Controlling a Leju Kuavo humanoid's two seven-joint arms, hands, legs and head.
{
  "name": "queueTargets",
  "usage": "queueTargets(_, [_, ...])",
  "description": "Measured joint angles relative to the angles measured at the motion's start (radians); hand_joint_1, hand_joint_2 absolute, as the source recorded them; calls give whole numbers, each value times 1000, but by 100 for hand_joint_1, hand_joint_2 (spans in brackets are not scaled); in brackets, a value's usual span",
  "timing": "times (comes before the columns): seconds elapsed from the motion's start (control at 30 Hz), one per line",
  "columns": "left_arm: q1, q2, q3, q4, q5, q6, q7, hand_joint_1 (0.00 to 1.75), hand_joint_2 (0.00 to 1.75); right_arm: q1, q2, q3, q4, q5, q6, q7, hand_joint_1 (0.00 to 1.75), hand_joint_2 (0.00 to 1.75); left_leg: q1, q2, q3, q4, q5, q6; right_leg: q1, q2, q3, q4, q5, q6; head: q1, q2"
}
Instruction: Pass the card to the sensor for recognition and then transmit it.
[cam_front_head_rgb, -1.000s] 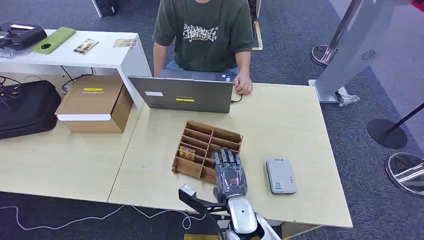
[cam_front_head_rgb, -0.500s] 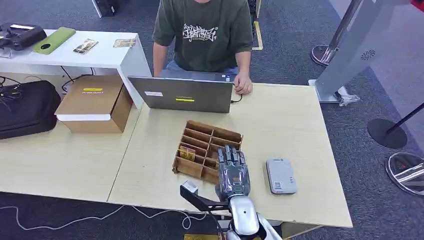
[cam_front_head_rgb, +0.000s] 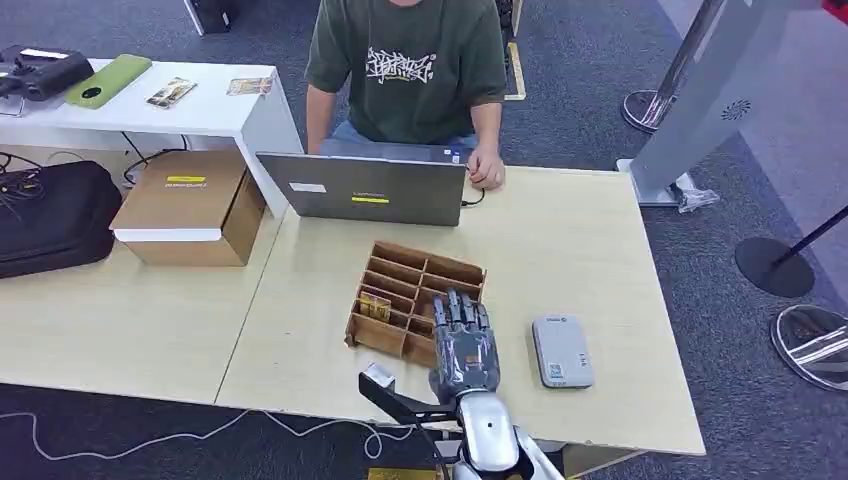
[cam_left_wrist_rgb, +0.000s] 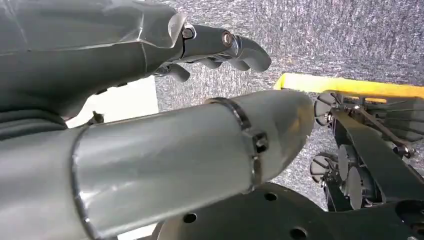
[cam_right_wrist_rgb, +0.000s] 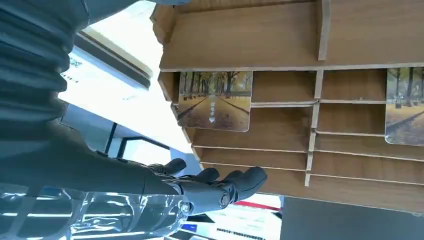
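Wooden rack (cam_front_head_rgb: 415, 300), tree-lined picture card (cam_right_wrist_rgb: 215, 101)

Bright, even light; perhaps slight blur.

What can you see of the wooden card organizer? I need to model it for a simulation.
The wooden card organizer is a brown tray split by thin slats into two columns of narrow slots. It lies on the light table in front of the laptop. Picture cards stand in two slots. The right hand hovers over its near right corner.
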Motion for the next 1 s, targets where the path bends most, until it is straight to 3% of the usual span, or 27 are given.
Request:
queueTargets(0.47, [0, 0, 21, 0, 0, 5, 2, 0, 0, 0, 0, 10, -3, 0, 60, 21, 0, 175, 0, 0, 0, 0, 0, 0, 0, 0, 0, 0, 0, 0, 0, 0])
queueTargets(0.83, [0, 0, 24, 0, 0, 7, 2, 0, 0, 0, -4, 15, -10, 0, 24, 40, 0, 175, 0, 0, 0, 0, 0, 0, 0, 0, 0, 0, 0, 0, 0, 0])
queueTargets(1.0, [0, 0, 24, 0, 0, 7, 1, 0, 0, 3, -6, 16, -23, 0, 11, 34, 14, 175, 0, 0, 0, 0, 0, 0, 0, 0, 0, 0, 0, 0, 0, 0])
